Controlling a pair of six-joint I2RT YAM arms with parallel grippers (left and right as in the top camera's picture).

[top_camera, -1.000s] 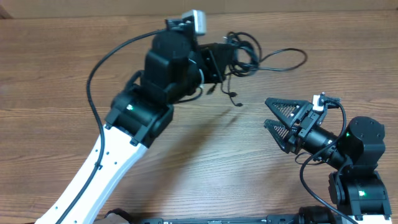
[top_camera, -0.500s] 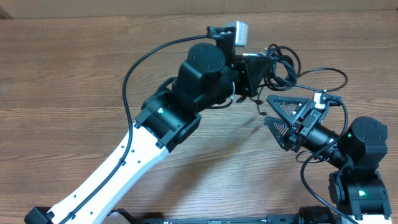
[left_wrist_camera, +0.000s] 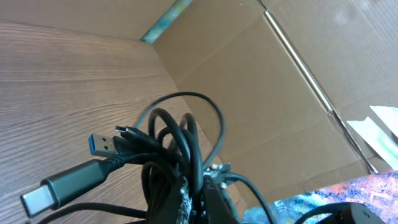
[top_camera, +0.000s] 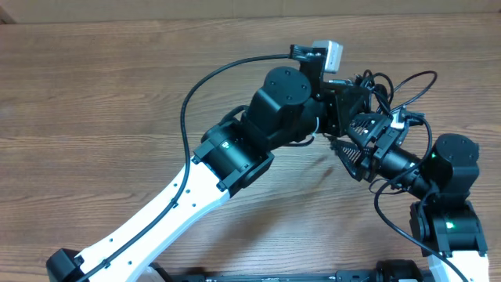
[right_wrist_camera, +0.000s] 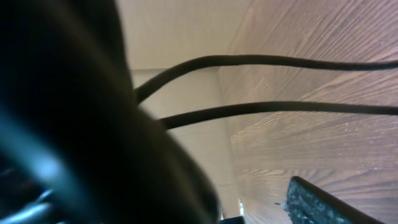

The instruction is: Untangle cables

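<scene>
Overhead shows my left end effector clamped on the cables, a knotted bunch lifted off the surface, with loose loops spilling just past its fingertips. My right end effector sits just beside the left end effector on its near side, jaws apart and pointed into the bunch. On the left wrist view the loops rise right above the left end effector, and a blue-tipped plug and a grey plug hang out to one side of it. On the right wrist view two strands cross in front of one finger, too blurred to say which cord is which

I judge the step is taking a second hold. To do it well I would close the right on a single strand near a plug, never the whole knot, then draw away from the left end effector slowly, feeding the plug back through the loops rather than cinching them

I see no container; the cardboard panels beyond the left end effector read as flat walls holding nothing
</scene>
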